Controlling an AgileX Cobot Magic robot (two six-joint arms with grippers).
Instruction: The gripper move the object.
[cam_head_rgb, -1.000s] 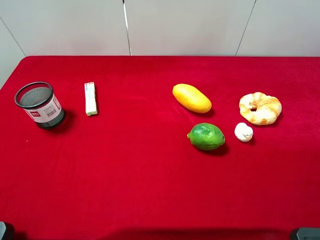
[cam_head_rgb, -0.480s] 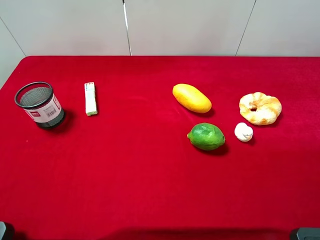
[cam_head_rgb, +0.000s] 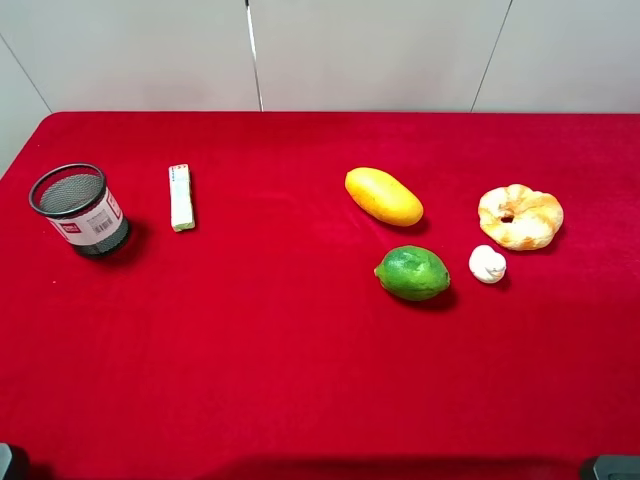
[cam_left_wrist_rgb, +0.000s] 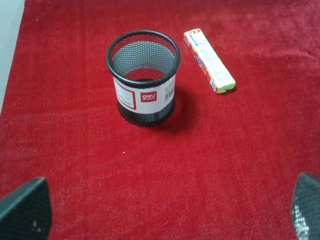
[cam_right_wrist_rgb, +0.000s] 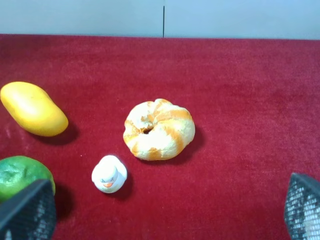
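The doughnut-like pastry (cam_head_rgb: 520, 216), pale yellow-orange with white patches, lies on the red table at the right. It also shows in the right wrist view (cam_right_wrist_rgb: 159, 129). My right gripper (cam_right_wrist_rgb: 165, 215) is open and empty, its fingertips (cam_right_wrist_rgb: 27, 210) wide apart, well short of the pastry and not touching it. My left gripper (cam_left_wrist_rgb: 165, 215) is open and empty on the left side, in front of the mesh cup. In the exterior high view only dark bits of the arms show at the bottom corners.
A yellow mango (cam_head_rgb: 384, 196), a green lime (cam_head_rgb: 412, 273) and a small white duck figure (cam_head_rgb: 487, 264) lie close to the left of the pastry. A black mesh pen cup (cam_head_rgb: 80, 211) and a white stick-shaped pack (cam_head_rgb: 181, 197) stand at the far left.
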